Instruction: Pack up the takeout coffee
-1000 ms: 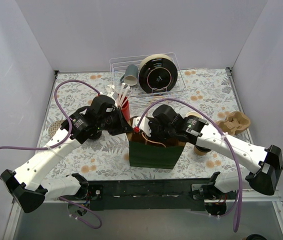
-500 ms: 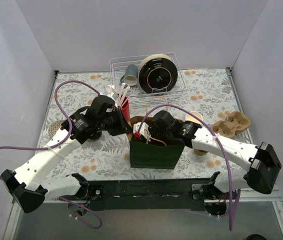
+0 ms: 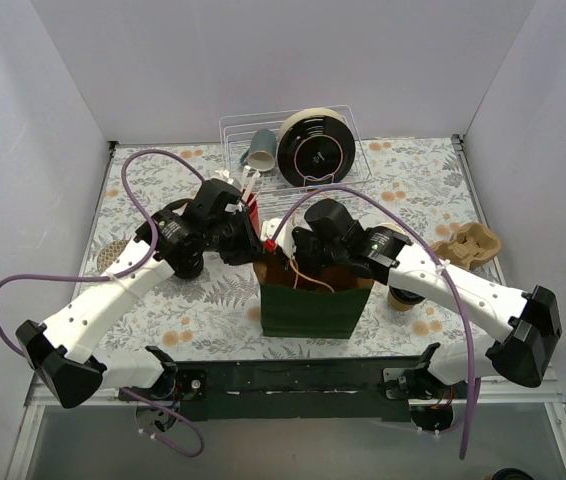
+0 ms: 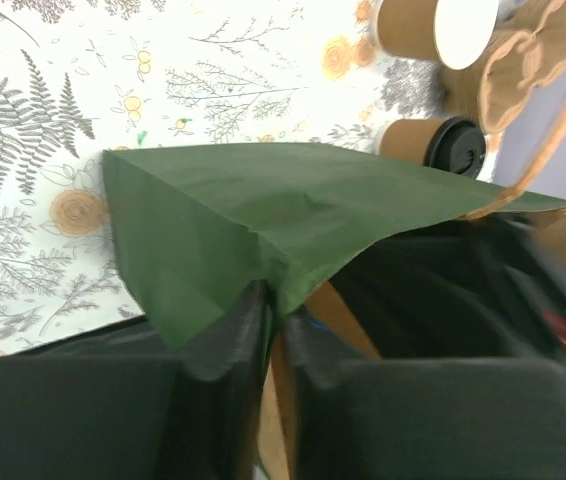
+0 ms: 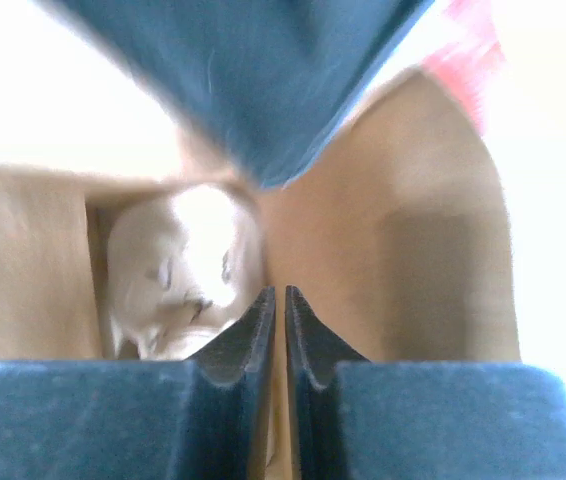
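Note:
The green paper bag [image 3: 308,305] stands open at the front middle of the table. My left gripper [image 3: 259,247] is shut on the bag's left top edge; in the left wrist view the green wall [image 4: 263,210] runs between the jaws of the left gripper [image 4: 275,305]. My right gripper [image 3: 298,257] is over the bag's mouth, shut [image 5: 280,300], looking down into the brown inside at a white crumpled thing [image 5: 178,270] on the bottom. A black-lidded coffee cup [image 4: 445,148] and an open paper cup [image 4: 433,25] stand right of the bag.
A moulded cup carrier [image 3: 468,245] lies at the right. A red cup with stirrers [image 3: 250,207] stands behind the bag. A wire rack [image 3: 348,172] at the back holds a grey cup [image 3: 260,150] and a black disc [image 3: 315,150]. The bag's handle [image 4: 548,140] loops up.
My right gripper dipped toward the bag's left side, then pulled back up and away over the mouth. My left gripper shifted slightly back, still holding the bag's edge.

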